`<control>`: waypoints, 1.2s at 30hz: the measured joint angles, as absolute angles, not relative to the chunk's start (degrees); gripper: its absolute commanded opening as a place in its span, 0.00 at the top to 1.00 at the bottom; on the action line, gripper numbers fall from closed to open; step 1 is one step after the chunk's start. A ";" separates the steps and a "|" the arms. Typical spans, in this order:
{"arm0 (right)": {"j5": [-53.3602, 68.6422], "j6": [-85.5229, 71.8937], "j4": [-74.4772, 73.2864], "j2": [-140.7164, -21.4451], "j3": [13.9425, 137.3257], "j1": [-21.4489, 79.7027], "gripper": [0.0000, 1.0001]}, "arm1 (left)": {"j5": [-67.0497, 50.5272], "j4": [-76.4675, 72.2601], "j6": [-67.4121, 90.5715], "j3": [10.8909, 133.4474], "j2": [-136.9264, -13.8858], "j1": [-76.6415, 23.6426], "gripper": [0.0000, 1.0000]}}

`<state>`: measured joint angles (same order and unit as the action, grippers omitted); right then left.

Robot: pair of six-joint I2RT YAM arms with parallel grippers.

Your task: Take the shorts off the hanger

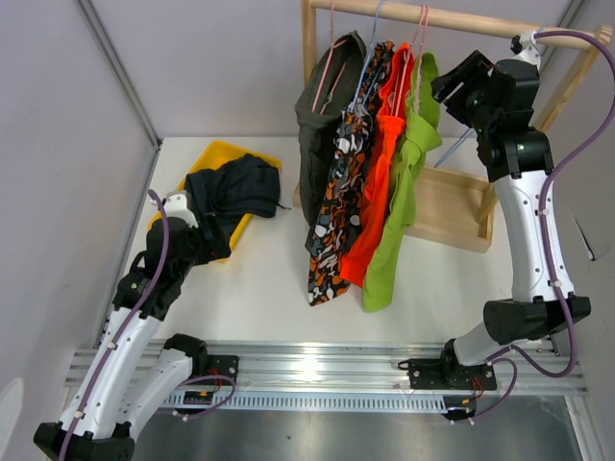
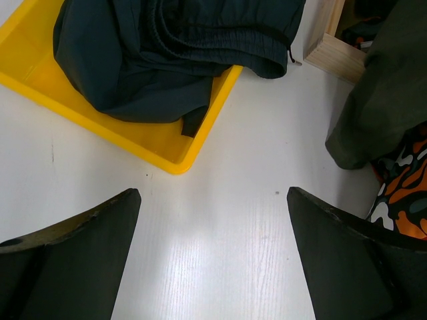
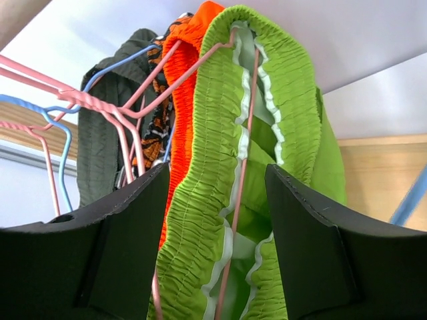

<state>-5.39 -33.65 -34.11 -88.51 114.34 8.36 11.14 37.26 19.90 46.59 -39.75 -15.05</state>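
Observation:
Four shorts hang on wire hangers from a wooden rod point(image 1: 461, 19): dark olive point(image 1: 322, 115), camouflage print point(image 1: 341, 192), bright orange point(image 1: 377, 173) and lime green point(image 1: 408, 173). My right gripper point(image 1: 454, 88) is raised beside the lime green shorts point(image 3: 213, 120). In the right wrist view the gripper point(image 3: 217, 170) is open, its jaws either side of the green waistband and the pink hanger point(image 3: 245, 120). Dark navy shorts point(image 1: 240, 184) lie in a yellow tray point(image 1: 219, 154). My left gripper point(image 2: 213, 200) is open and empty over the table, just short of the tray's corner point(image 2: 170, 157).
The rack's wooden base point(image 1: 452, 206) sits on the table behind the hanging shorts. Blue and pink hangers point(image 3: 60, 100) crowd together left of the right gripper. Grey walls close the table in on the left and at the back.

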 measured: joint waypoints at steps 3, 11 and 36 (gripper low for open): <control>-5.17 -33.93 -34.41 -88.99 115.35 8.99 0.35 | 11.14 37.19 19.90 46.59 -39.75 -15.05 0.02; -5.10 -34.30 -34.41 -90.98 118.04 11.66 0.35 | 11.14 36.97 19.90 46.59 -39.75 -15.05 0.02; -3.64 -34.20 -33.39 -98.24 121.86 14.13 1.00 | 11.11 36.95 19.90 46.59 -39.75 -15.05 0.02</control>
<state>-3.64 -34.20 -33.39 -98.24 121.86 14.13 11.11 36.95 19.90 46.59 -39.75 -15.05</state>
